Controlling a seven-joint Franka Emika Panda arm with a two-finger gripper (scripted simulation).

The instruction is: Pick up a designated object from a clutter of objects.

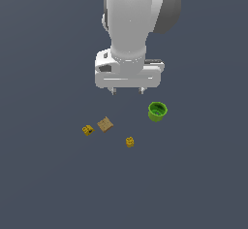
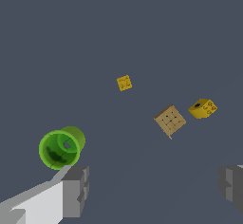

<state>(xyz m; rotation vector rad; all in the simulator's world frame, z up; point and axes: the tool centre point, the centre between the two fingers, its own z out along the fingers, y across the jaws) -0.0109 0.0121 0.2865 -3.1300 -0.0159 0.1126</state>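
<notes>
In the exterior view the white and grey Panda arm (image 1: 133, 24) reaches down from the top of the picture over a plain dark slate-blue tabletop (image 1: 43, 184); its hand (image 1: 127, 91) hangs above the surface with two short fingertips (image 1: 114, 91) spread wide apart and nothing between them; four small things lie below it, all apart from one another; the tiny yellow-orange ridged barrel-like block (image 1: 130, 142) stands upright nearest the bottom of the picture, roughly under the hand and well clear of it; the flat tan square tile (image 1: 105, 124) lies up and toward the exterior view's left of that block; the small yellow piece with a dark hole (image 1: 87, 130) sits just beyond the tile, further to the exterior view's left; the bright green hollow cup (image 1: 157, 111) stands toward the exterior view's right, near the hand's fingertip on that side but not touching it, and is far larger than the block.

In the wrist view the two grey finger pads (image 2: 76, 190) frame the lower edge, wide apart and gripping nothing; the green cup (image 2: 60, 147) lies just beside one pad, its open mouth toward the camera; the ridged block (image 2: 124, 82) shows its studded top, well away from both pads; the tan tile (image 2: 170, 120) and the holed yellow piece (image 2: 203, 108) sit near each other without touching.
</notes>
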